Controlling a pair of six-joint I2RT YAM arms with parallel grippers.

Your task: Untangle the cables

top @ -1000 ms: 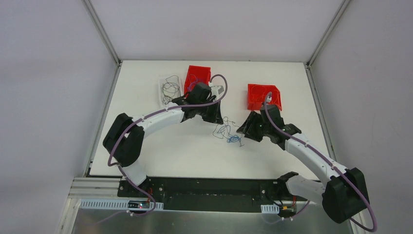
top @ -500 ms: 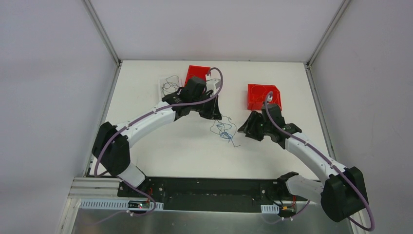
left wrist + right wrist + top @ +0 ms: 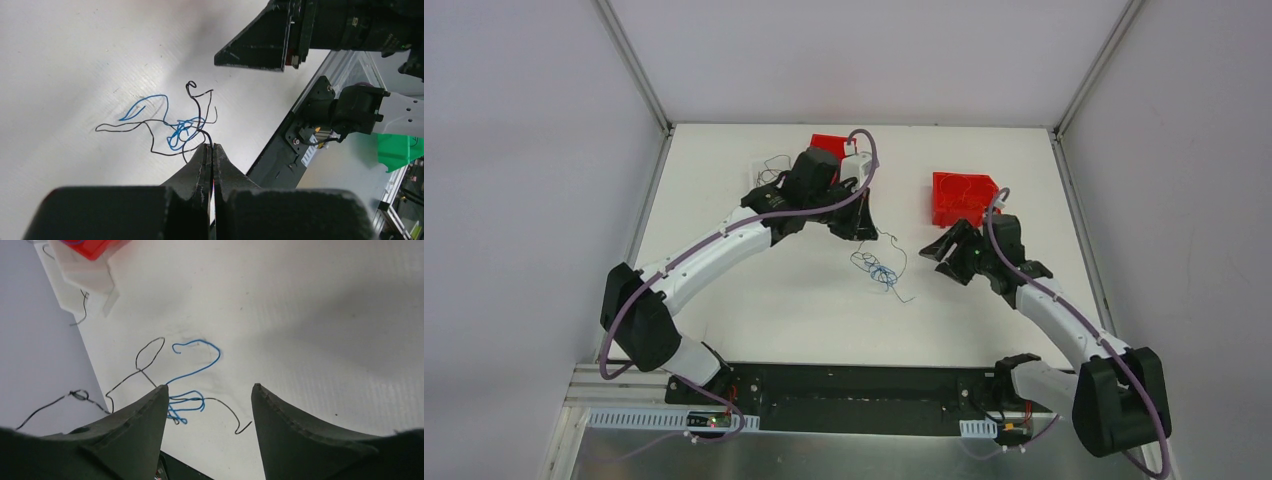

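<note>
White tabletop [image 3: 774, 300] inside grey partition walls; overhead view plus both wrist views checked. Landmark: red bin [image 3: 964, 197] on the right half of the table. Cables [image 3: 880, 270] lie as a small blue-and-black knot on bare table, left of the red bin and on its robot-ward side, between the two grippers. Left gripper [image 3: 211, 146]: jaws pressed together on the black strand [image 3: 204, 135], which runs from the tips down into the knot. This gripper sits farther left of the bin than the knot does. Right gripper [image 3: 208, 390]: jaws spread, nothing between them. It hovers just on the near side of the bin, with the knot showing through the gap but apart from both fingers. Change over the last second: the right gripper was down at the knot's right edge and has since backed off toward the bin and spread wider. The left arm has mainly risen, lifting the black strand while the knot stayed in about the same place on the table. Blue strand [image 3: 218, 354] now trails in an open arc, but the centre of the knot is still crossed. Judgement: the pull-apart only partly worked, because with the right side released the whole bundle stays bunched rather than separates. The next pull probably needs the right gripper to pin the blue strand again.
</note>
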